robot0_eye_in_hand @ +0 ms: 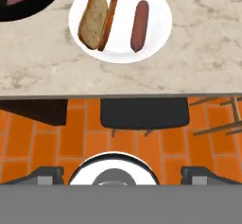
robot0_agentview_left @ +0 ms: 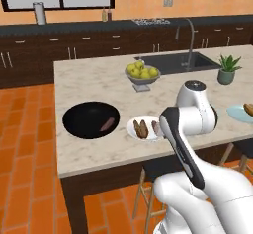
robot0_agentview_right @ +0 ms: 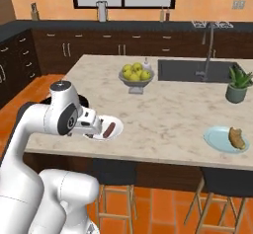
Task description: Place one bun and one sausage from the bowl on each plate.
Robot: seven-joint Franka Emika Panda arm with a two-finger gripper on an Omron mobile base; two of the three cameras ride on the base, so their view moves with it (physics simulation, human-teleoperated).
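- The gripper (robot0_eye_in_hand: 121, 173) is showing nearest, at the bottom of the hand view — its two dark fingertips (robot0_eye_in_hand: 45, 175) are standing far apart with nothing between them, so the jaws are spread wide and gripping nothing.
- Past the fingertips, a dark stool seat (robot0_eye_in_hand: 144, 113) is sitting over orange floor tiles, tucked under the near edge of the marble island counter (robot0_agentview_left: 99, 80).
- The white plate (robot0_eye_in_hand: 160, 15) is lying near that counter edge, carrying the orange-brown bun (robot0_eye_in_hand: 92, 19) and, just beside it, a sausage (robot0_eye_in_hand: 139, 24); bun and sausage are lying apart, side by side.
- In the left base view the arm is covering the right part of this plate, and in the right base view the wrist is hiding the bun.
- The black bowl (robot0_agentview_left: 81, 114) is sitting left of the white plate, holding the second sausage (robot0_agentview_left: 107, 125); in the hand view it is being cut off at the top left corner.
- The pale blue plate (robot0_agentview_right: 217, 140) is lying well to the right near the counter's edge, with the yellowish-tan bun (robot0_agentview_right: 236, 137) on it — the left base view is cropping it at the frame edge.
- A grey footed bowl of yellow-green fruit (robot0_agentview_left: 142, 73) is standing farther back, near the sink (robot0_agentview_left: 173, 62).
- A potted plant (robot0_agentview_left: 228, 69) is standing at the far right.
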